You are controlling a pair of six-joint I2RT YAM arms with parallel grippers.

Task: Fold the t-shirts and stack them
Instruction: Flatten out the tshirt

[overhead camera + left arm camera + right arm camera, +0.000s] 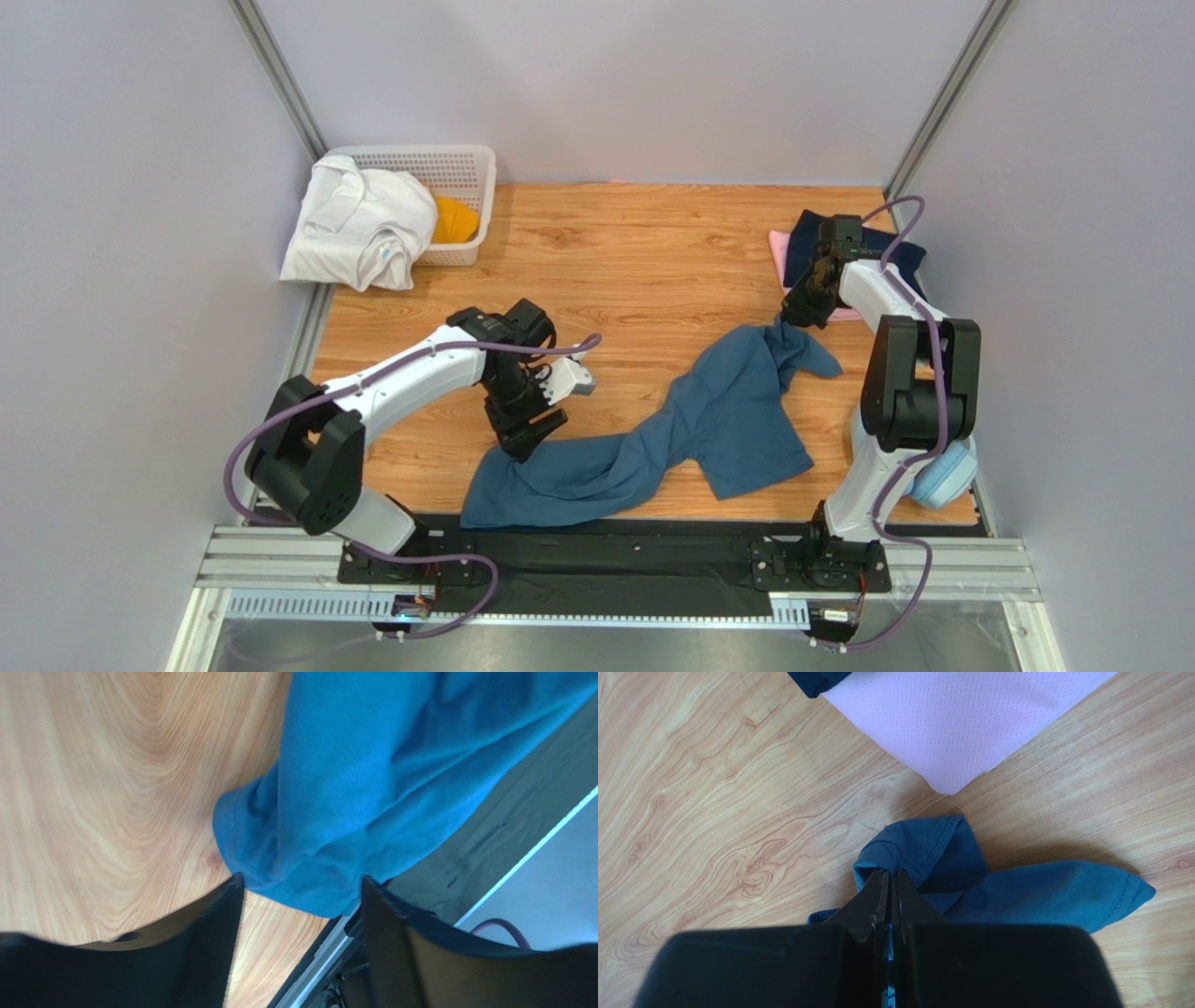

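Crumpled slate-blue cloth t-shirt (673,434), lower centre, unfolded: right gripper (889,875) pinching its hem, left gripper (302,882) wide over the other end; flat folded pink mesh shirt (962,721) upper right

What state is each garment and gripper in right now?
Large slate-blue t-shirt: unfolded, rumpled.
Right gripper: shut on its corner.
Left gripper: open at its other end.
Pink shirt: folded flat under dark navy shirt.
White garment: draped over rim of white lattice basket.
Orange garment: inside basket.
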